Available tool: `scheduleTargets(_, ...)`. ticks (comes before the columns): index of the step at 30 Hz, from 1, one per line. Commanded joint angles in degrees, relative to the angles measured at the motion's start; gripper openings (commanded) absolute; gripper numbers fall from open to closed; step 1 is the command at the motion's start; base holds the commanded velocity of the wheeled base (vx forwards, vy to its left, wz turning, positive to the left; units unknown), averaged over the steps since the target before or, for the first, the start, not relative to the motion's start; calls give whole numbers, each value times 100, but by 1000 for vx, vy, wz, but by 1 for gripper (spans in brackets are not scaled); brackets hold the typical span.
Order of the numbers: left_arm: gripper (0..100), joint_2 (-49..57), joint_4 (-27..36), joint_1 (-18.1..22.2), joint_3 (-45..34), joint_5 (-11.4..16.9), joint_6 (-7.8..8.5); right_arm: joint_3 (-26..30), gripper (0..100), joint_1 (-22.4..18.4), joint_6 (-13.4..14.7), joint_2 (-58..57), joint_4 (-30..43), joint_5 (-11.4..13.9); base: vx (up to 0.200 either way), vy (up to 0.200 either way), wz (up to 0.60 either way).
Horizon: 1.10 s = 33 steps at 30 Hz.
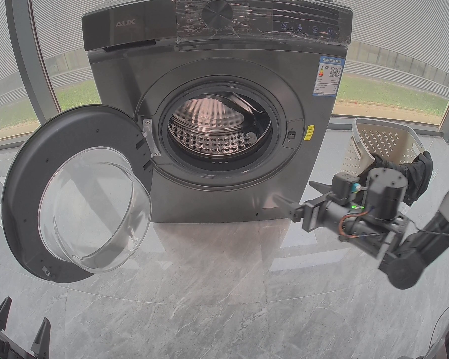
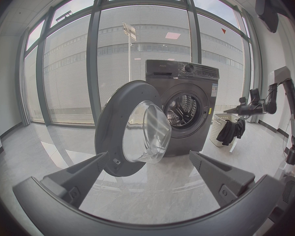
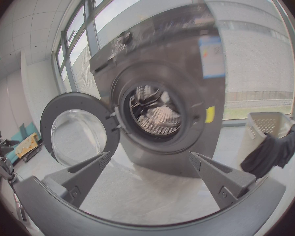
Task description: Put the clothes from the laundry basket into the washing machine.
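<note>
Here's the washing machine (image 1: 134, 76) standing ready on the marble floor, and its round door (image 1: 30, 185) is swung fully open to the robot's left, so that part of the job is sorted. Look into the steel drum (image 1: 217, 125): bare metal as far as can be seen, no clothing inside that I can make out. Over to the right of the machine, just beside it, sits the pale laundry basket (image 1: 384, 140), and a dark garment (image 1: 416, 173) is draped over its rim, hanging down the outside. What else lies inside the basket is hidden. So by my reckoning the loading proper has not begun. Now the right hand (image 3: 147, 161): it hangs in the air between the machine's lower right corner and the basket, fingers spread wide, carrying nothing. The left hand (image 2: 147, 161) is held up in the air, well apart from the door, also spread and carrying nothing. What's left is everything that counts: grab the garment, carry it across, drop it in the drum.
</note>
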<state>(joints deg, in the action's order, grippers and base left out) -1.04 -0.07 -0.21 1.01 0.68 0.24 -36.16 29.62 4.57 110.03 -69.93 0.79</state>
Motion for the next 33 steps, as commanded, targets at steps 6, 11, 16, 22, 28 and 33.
scheduleTargets(6,100,104,-1,-6,-92,20,-16,2596,100,-1749,-466,-4262,32,9,0,0,0)
scheduleTargets(11,100,104,-1,-6,-92,28,-24,3062,100,-1969,-484,-5378,497,35,0,0,0)
scheduleTargets(16,100,104,-1,3,-84,20,-33,3378,100,-2215,-668,-6503,1420,9,160,0,0)
scheduleTargets(22,100,104,-1,-6,-84,20,-33,3361,100,-2409,-677,-8630,3635,-53,200,0,0)
scheduleTargets(28,100,104,-1,-6,-84,11,-33,3238,100,-2593,-677,-10669,6140,44,200,0,0)
scheduleTargets(33,100,104,-1,3,-92,11,-24,3616,100,-2866,-677,-10933,6412,176,200,0,0)
